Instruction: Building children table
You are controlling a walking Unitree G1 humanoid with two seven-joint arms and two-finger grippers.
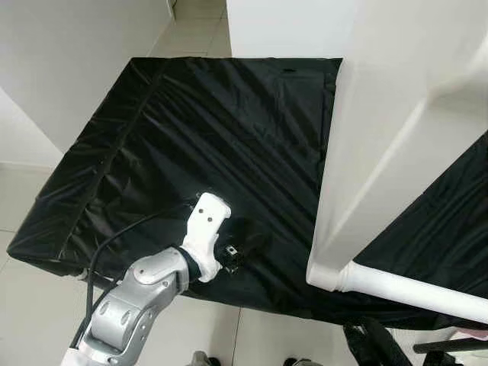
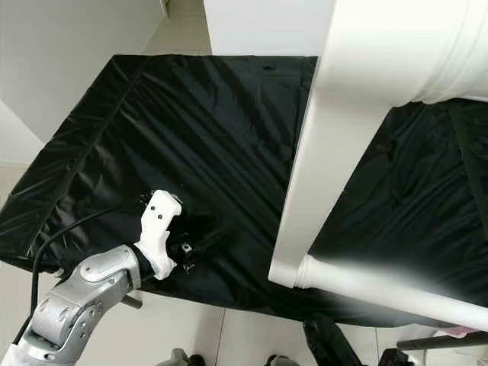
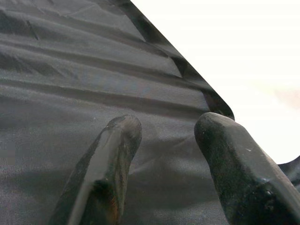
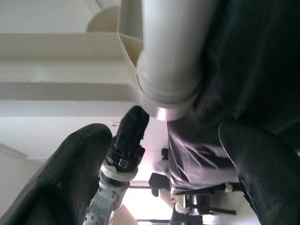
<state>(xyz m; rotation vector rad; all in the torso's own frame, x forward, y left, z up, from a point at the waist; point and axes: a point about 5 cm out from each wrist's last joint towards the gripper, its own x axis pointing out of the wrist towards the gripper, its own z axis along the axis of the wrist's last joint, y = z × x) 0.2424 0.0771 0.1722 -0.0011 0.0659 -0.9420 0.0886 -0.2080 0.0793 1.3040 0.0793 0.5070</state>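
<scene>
Left eye view looks down on a big flat surface under a shiny black cover [image 1: 229, 130]. The left gripper [image 3: 166, 136] rests low over this cover, close to the near edge. In the left wrist view its two black fingers [image 3: 117, 154] stand a little apart with nothing between them, and the wrinkled black cloth lies right under them. Past the fingertips the white table part's edge runs slanting, with the part's bright surface beyond it.

Off to the right of the left gripper is the white table part [image 1: 381, 152], a wide flat board standing up on its edge. A round white leg [image 1: 412, 290] joins its lower corner and points away to the right, over the cover's near edge.

The right gripper [image 4: 164, 145] is below that leg. In the right wrist view its two fingers [image 4: 75, 173] are spread wide, with the end of the leg above the gap, not touching either finger. The left gripper shows small between them, farther off.
</scene>
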